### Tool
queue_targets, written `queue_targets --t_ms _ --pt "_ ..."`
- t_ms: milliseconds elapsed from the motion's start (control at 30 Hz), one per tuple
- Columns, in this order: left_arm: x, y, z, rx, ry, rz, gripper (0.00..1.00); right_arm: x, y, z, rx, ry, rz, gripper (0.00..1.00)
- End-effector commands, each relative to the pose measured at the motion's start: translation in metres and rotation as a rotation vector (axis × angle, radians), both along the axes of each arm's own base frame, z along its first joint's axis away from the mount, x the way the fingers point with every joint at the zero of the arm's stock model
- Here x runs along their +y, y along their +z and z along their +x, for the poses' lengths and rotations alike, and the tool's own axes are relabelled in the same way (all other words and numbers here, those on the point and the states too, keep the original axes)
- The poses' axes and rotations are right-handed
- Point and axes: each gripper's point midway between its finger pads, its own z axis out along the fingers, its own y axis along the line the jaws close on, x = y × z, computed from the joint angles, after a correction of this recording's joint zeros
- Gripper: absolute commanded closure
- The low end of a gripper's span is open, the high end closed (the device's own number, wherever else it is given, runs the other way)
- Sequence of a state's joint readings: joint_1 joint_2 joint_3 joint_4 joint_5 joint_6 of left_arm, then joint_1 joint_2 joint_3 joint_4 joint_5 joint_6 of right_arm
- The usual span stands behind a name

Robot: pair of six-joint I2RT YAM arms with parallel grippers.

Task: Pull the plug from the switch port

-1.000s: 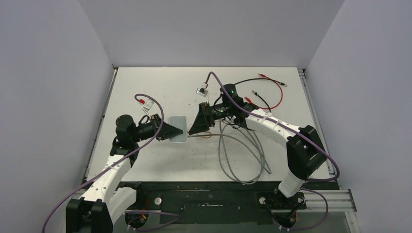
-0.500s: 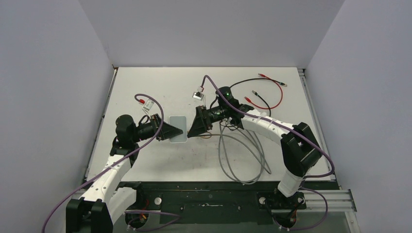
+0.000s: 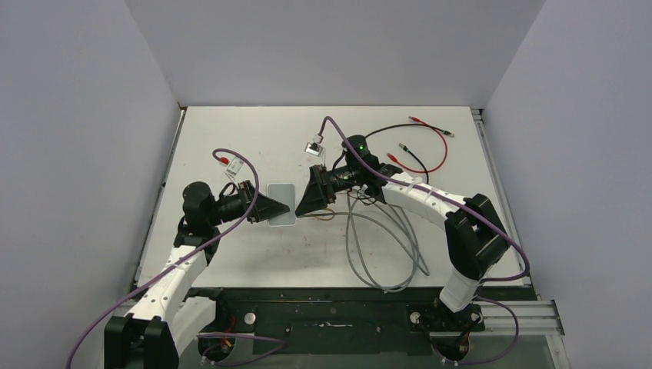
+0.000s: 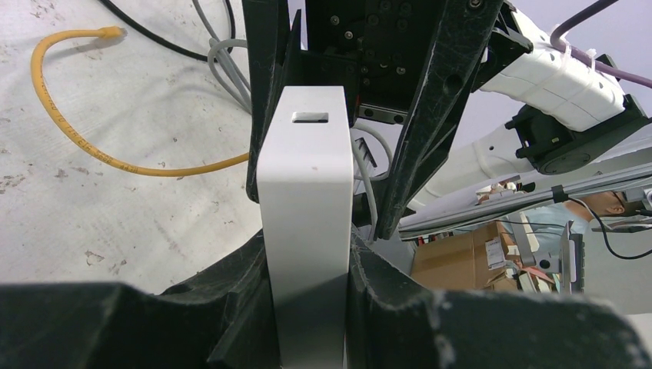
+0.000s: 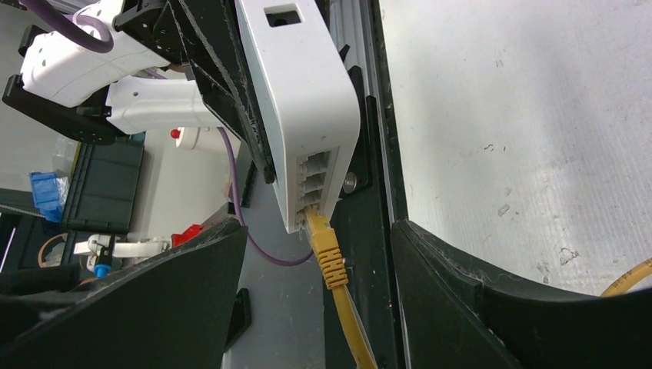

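The switch (image 3: 282,203), a flat pale grey-white box, is held flat above the table. My left gripper (image 3: 271,207) is shut on it; in the left wrist view the box (image 4: 306,184) is clamped between the black fingers (image 4: 231,307). A yellow plug (image 5: 329,257) sits in the lowest socket of the switch (image 5: 300,84), and its yellow cable (image 4: 69,131) trails over the table. My right gripper (image 3: 306,201) is open; in the right wrist view (image 5: 317,231) its jaws stand either side of the plug without touching it.
Loops of grey cable (image 3: 384,246) lie on the table under the right arm. Red and black test leads (image 3: 430,146) lie at the back right. Small white cameras sit on the wrists of both arms.
My right arm has shifted a little to the left, bringing its open jaws closer to the switch. The left arm and the switch have not moved.
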State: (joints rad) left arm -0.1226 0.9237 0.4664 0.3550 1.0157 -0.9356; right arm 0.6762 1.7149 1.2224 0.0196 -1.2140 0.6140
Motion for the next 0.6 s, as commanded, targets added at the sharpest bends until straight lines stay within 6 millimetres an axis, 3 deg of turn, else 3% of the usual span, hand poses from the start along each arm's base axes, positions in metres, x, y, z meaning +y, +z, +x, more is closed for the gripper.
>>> queue_targets --t_ms 0,133,333,567 --pt "0.0002 0.0251 -0.0008 -0.104 -0.015 -0.015 1.0 0.0072 0.025 0.0017 -0.087 0.03 0.086 0.3" --pt "0.0003 0.024 -0.0015 -0.101 -0.016 -0.015 1.0 0.0091 0.0278 0.0044 -0.095 0.022 0.09 0.15" --pt "0.0005 0.0226 -0.0024 -0.097 -0.015 -0.014 1.0 0.0098 0.0282 0.0072 -0.099 0.02 0.092 0.11" --pt "0.0005 0.0216 -0.0028 -0.095 -0.015 -0.014 1.0 0.0092 0.0282 0.0057 -0.089 0.032 0.095 0.35"
